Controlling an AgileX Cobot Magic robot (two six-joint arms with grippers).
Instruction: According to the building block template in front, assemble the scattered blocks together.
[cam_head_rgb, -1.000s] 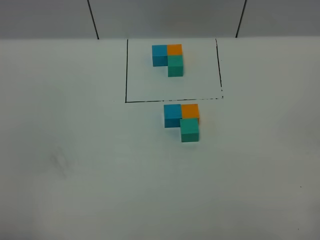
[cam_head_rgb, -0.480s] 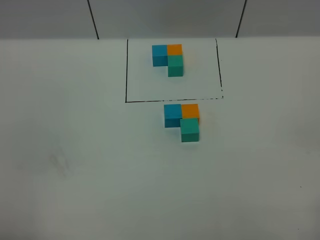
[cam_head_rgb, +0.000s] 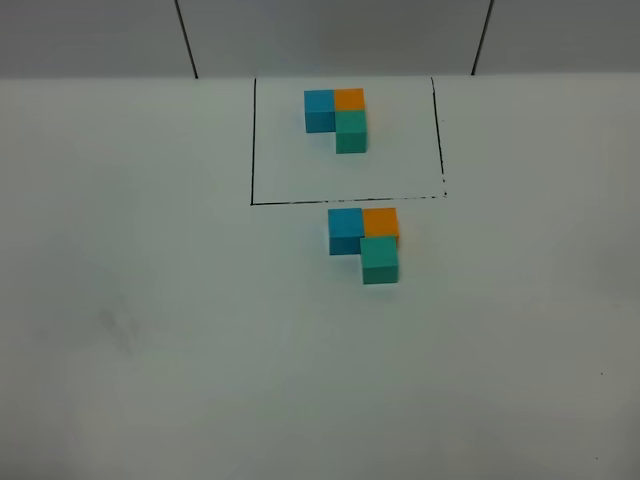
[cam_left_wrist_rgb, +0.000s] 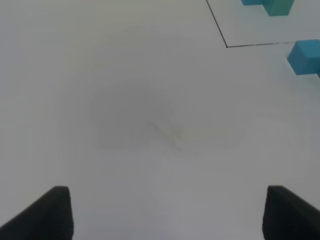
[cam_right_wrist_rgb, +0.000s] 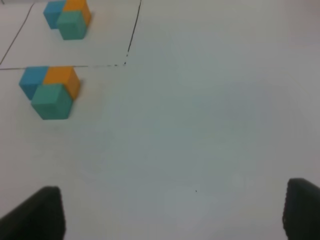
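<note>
The white table (cam_head_rgb: 150, 300) carries the building block template (cam_head_rgb: 340, 140), a black-lined frame at the far side with an L of three cubes inside. Just before its near line the scattered blocks (cam_head_rgb: 364, 243) stand joined: blue and orange side by side across, teal pointing toward the near edge. Left gripper (cam_left_wrist_rgb: 167, 212) and right gripper (cam_right_wrist_rgb: 172, 212) both hang spread wide and hold nothing.

a robot test bench in a lab: a plain white surface (cam_head_rgb: 150, 300) with a hand-drawn black rectangle (cam_head_rgb: 252, 150) framing sample cubes (cam_head_rgb: 338, 115), and a bare grey wall (cam_head_rgb: 330, 35) on the far side.
</note>
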